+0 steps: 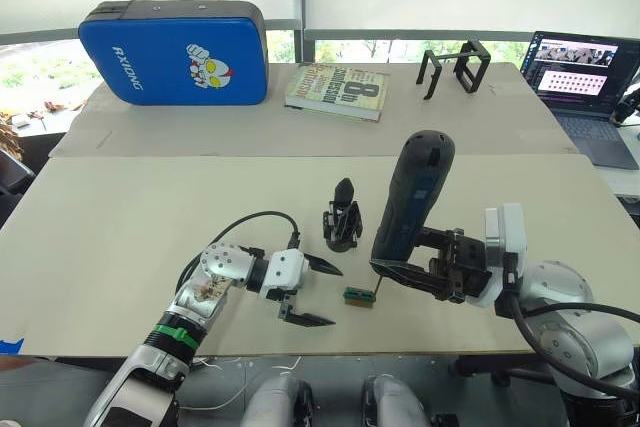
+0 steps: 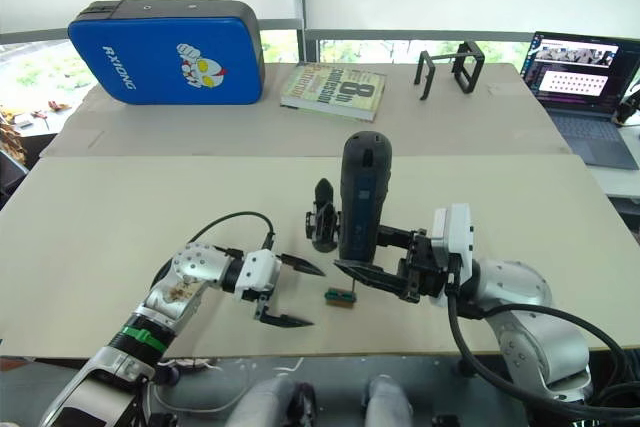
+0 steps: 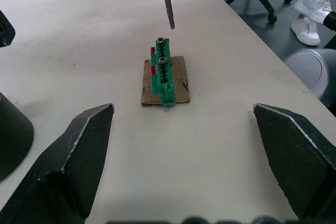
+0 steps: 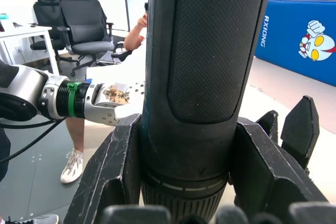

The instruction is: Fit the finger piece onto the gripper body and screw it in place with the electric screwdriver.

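Head views: the right gripper (image 1: 420, 269) is clamped on the electric screwdriver (image 1: 410, 202), held near upright so its bit hangs just above the green block (image 1: 358, 296), likely to collect a screw. The gripper body (image 1: 341, 219), finger piece apparently seated, stands just behind the block.

Left wrist view: the left gripper (image 3: 184, 156), fingers wide apart and empty, faces the block.

Right wrist view: pads (image 4: 113, 177) grip the screwdriver barrel.
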Tool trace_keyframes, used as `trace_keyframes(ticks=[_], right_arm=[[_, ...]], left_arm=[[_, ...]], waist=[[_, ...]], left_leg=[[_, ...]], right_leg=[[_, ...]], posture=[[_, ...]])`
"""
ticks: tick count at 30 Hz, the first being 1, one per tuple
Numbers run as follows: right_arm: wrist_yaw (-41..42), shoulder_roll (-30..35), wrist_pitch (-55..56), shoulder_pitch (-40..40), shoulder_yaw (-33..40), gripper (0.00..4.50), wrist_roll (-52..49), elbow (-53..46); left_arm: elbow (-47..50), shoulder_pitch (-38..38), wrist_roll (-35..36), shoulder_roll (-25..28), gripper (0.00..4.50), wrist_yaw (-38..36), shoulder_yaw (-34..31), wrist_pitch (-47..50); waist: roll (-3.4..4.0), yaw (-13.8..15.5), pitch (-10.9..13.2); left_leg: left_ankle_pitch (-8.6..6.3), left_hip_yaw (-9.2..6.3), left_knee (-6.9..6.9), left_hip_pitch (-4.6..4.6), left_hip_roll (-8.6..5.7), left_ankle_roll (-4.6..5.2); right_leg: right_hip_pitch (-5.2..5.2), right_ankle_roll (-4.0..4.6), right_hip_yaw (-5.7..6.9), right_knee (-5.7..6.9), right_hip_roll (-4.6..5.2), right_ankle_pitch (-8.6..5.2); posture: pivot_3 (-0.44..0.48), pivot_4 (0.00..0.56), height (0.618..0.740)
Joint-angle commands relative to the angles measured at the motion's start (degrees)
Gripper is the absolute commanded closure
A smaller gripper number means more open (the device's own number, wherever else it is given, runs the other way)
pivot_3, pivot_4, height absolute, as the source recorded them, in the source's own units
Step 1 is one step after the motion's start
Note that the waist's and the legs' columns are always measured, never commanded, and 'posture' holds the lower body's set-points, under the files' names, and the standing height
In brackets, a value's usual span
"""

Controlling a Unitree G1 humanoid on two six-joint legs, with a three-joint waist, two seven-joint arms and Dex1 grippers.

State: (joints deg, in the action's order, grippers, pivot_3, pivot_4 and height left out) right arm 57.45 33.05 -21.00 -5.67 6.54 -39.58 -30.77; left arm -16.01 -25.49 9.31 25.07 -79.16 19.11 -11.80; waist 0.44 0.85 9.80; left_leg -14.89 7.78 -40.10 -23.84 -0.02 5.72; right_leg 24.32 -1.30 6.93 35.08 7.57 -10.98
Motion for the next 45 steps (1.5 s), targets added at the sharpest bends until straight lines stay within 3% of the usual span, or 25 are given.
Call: trace_keyframes(ticks=[1,45], right_arm=[[1.0,0.4,2.7,-1.2,2.4,2.56,-2.1,-0.8],[1.4,-0.7,2.8,-2.7,0.1,2.56,-0.5,1.2]], left_arm=[[0.9,-0.4,1.5,-0.7,0.0,0.3,-0.5,1.6],[0.3,-1.3,-0.5,-2.6,0.0,2.0,0.7,3.0]], waist=[[0.0,0.0,0.0],[0.0,0.0,0.0]], left_leg=[[0.0,0.0,0.0,0.0,0.0,0.0],[-0.01,0.0,-0.01,0.0,0.0,0.01]], right_leg=[[0.0,0.0,0.0,0.0,0.0,0.0],[0.0,0.0,0.02,0.0,0.06,0.01]], posture=[[0.0,0.15,0.74],[0.0,0.15,0.74]])
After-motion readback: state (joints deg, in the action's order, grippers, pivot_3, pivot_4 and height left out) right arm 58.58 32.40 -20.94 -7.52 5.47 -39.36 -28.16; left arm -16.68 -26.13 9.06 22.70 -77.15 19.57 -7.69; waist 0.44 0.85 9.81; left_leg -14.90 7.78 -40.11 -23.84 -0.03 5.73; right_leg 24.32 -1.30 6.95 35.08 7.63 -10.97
